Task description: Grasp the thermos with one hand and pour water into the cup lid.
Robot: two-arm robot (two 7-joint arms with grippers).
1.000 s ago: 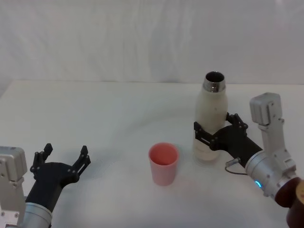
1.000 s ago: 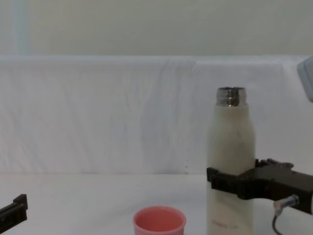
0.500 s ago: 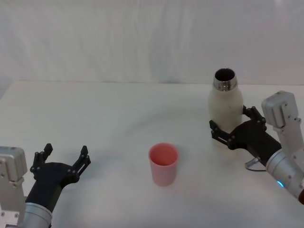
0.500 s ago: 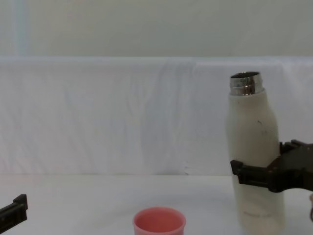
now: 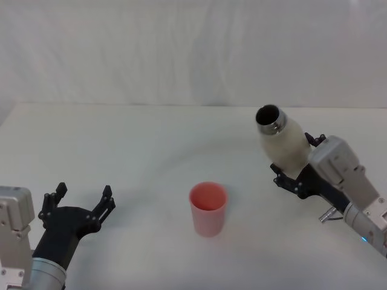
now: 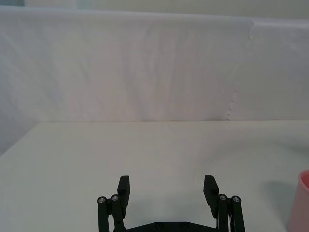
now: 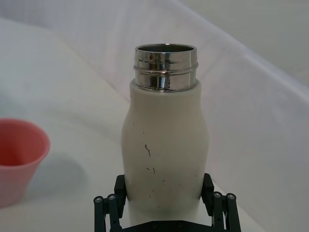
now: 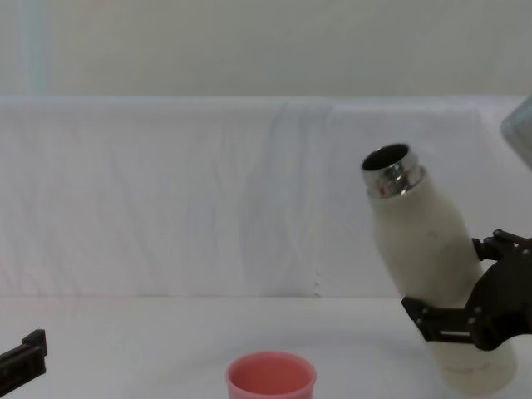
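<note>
Bright, even, diffuse light, soft faint shadows on the white counter, glints on the thermos steel neck, slightly soft focus

The thermos was cream-white with dark scuffs and a steel neck; the cup lid salmon-pink; the worktop white.

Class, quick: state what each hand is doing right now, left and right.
Left hand: open, holding nothing, low over the table.
Right hand: closed on the thermos, lifted and tilted toward the cup lid.
</note>
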